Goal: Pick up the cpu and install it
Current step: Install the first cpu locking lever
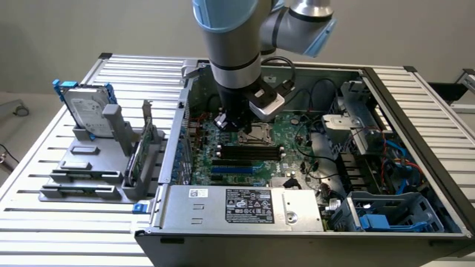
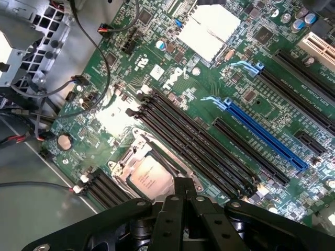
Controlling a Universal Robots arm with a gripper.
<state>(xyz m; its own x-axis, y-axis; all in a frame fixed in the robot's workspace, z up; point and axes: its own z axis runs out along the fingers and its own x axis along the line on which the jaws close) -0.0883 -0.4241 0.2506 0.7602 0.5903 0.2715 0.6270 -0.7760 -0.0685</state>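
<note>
The cpu [image 2: 151, 179], a small silver-grey square, lies flat inside the silver socket frame [image 2: 125, 157] on the green motherboard. My gripper [image 2: 181, 189] hangs just above the board at the socket's edge, its black fingers [image 2: 172, 209] pressed together with nothing visible between them. In the exterior view the gripper [image 1: 226, 124] reaches down into the open computer case, just to the exterior view's left of the socket [image 1: 261, 133].
Black memory slots [image 2: 199, 141] and a blue slot [image 2: 267, 136] run beside the socket. A silver heatsink [image 2: 209, 31] and loose cables [image 2: 31, 130] lie nearby. A hard drive with blue brackets [image 1: 88, 111] stands on a grey rack outside the case [image 1: 415, 139].
</note>
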